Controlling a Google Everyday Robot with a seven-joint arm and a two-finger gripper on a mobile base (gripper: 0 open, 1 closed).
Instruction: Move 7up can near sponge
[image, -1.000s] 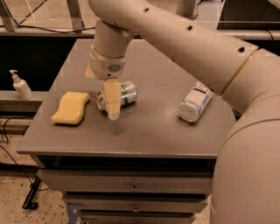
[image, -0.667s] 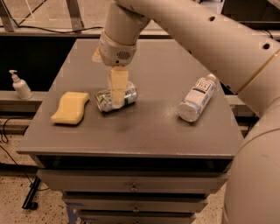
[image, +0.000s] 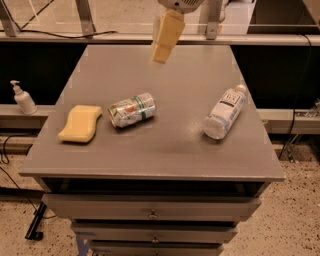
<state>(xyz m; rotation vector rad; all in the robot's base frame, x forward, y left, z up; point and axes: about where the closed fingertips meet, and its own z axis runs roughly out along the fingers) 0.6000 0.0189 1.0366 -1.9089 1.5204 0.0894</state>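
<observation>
The 7up can (image: 132, 110), silver-white with green bands and a red spot, lies on its side on the grey table (image: 175, 150), left of the middle. The yellow sponge (image: 80, 123) lies flat just to its left, a small gap apart. My gripper (image: 165, 37) hangs high above the back of the table, well clear of the can and holding nothing. Its cream fingers (image: 166, 35) point down.
A clear plastic water bottle (image: 225, 112) with a white label lies on its side at the table's right. A white pump dispenser (image: 22, 98) stands on a ledge off the left edge. Drawers run below the table's front edge.
My gripper has risen up and back, away from the can. The can still lies beside the sponge. The arm has pulled out of view.
</observation>
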